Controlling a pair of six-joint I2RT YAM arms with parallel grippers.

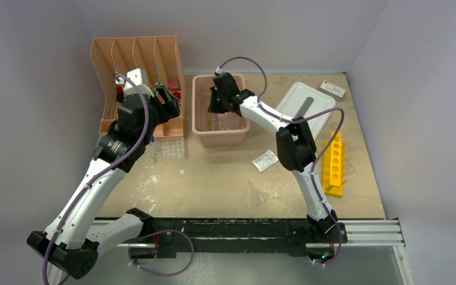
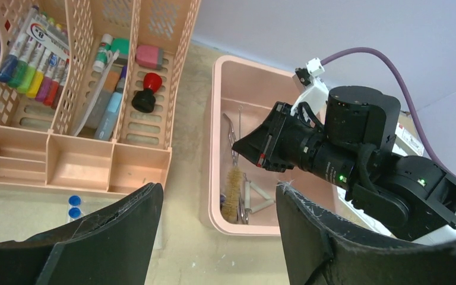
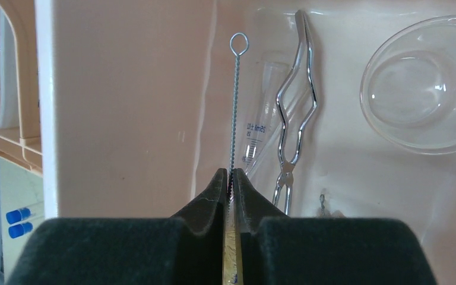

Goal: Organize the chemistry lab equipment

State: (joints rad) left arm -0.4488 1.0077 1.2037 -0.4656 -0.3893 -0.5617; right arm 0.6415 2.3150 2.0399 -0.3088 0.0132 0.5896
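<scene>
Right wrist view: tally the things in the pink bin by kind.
Twisted-wire brush: 1
Metal tongs: 1
Clear marked tube: 1
Clear round dish: 1
Small unidentifiable metal piece: 1
Total: 5

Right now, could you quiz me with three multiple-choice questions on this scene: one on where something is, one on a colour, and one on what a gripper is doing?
1. The yellow rack lies on the table's: A left side; B middle; C right side.
2. The bin that the right gripper reaches into is: A pink; B green; C grey.
3. The right gripper is: A wide open; B shut on a wire brush; C shut on nothing.

Answers:
1 C, it sits near the table's right edge in the top view.
2 A, its walls show pink in every view.
3 C, the twisted wire lies below the closed gripper.
</scene>
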